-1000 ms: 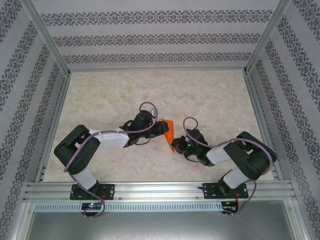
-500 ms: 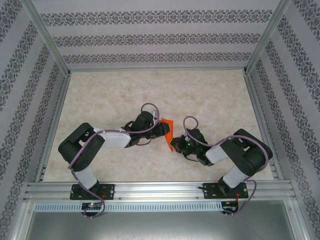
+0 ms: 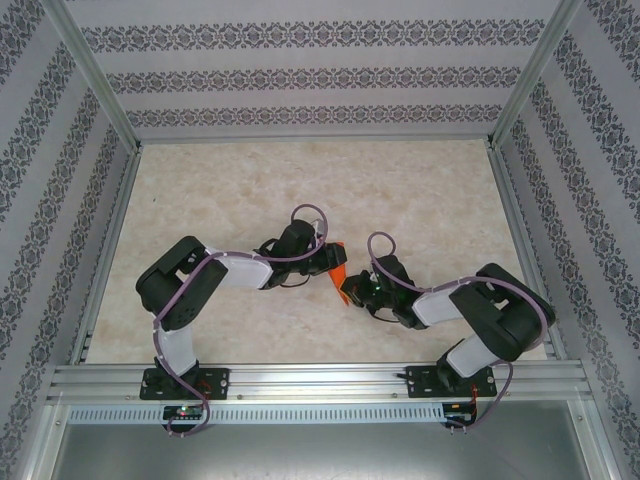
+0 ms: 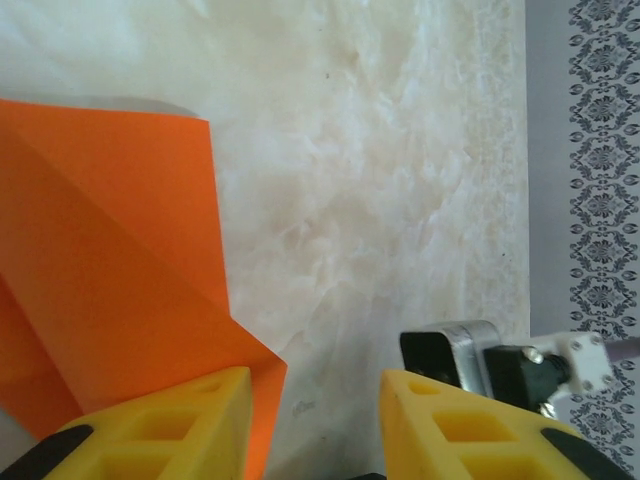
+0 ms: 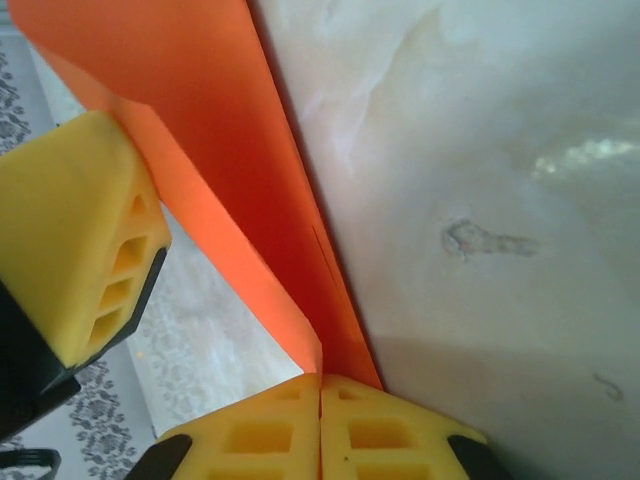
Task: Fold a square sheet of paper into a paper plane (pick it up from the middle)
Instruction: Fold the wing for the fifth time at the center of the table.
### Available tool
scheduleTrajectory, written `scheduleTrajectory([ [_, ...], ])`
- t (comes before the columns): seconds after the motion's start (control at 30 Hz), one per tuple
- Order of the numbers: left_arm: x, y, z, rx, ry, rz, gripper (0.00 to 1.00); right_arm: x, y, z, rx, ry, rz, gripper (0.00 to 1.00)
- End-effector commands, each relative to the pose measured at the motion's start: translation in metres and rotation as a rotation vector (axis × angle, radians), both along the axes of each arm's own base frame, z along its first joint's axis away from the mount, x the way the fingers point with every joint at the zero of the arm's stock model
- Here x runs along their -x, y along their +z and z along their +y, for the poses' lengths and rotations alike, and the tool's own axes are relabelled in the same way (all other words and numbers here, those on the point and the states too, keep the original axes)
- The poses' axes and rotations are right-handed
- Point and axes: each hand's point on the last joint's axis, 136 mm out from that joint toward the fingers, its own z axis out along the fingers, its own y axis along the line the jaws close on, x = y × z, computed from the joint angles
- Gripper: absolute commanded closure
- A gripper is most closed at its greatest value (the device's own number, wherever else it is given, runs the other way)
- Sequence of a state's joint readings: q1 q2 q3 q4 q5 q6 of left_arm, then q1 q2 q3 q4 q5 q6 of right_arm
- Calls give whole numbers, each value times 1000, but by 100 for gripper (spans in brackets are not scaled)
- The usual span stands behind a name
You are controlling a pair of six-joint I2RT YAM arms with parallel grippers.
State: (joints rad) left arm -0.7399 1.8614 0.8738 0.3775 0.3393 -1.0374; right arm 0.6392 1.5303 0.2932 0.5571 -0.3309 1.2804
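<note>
The creased orange paper (image 3: 339, 268) is between both arms, near the middle of the bench (image 3: 420, 190), toward its near edge. The right gripper (image 5: 320, 392) has its jaws pinched on the paper's corner. The left gripper (image 4: 316, 390) has its jaws partly apart, one finger just beside the paper's edge.

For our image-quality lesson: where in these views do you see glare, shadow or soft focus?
Top external: even, diffuse light on the table. Left wrist: the orange paper casts a soft grey shadow along its top edge. Right wrist: a white glare patch on the table at right.
</note>
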Motion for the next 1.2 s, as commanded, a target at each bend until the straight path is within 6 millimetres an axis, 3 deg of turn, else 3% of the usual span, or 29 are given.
scheduleTrajectory([
  [0.0,-10,8,-5,40,14,-19,61,1,1,-6,76,28,-17,89],
  [0.13,-11,5,-3,28,20,-19,61,4,6,-12,128,54,-46,81],
  [0.17,-11,5,-3,27,22,-20,61,-3,16,-10,139,56,-71,79],
  [0.43,-13,3,-6,31,24,-12,61,2,24,-15,293,187,-143,59],
  [0.87,-15,5,-6,37,33,-9,62,2,23,-2,498,406,-256,58],
  [1.17,-15,5,-6,34,34,-7,62,-4,6,-2,581,432,-230,63],
])
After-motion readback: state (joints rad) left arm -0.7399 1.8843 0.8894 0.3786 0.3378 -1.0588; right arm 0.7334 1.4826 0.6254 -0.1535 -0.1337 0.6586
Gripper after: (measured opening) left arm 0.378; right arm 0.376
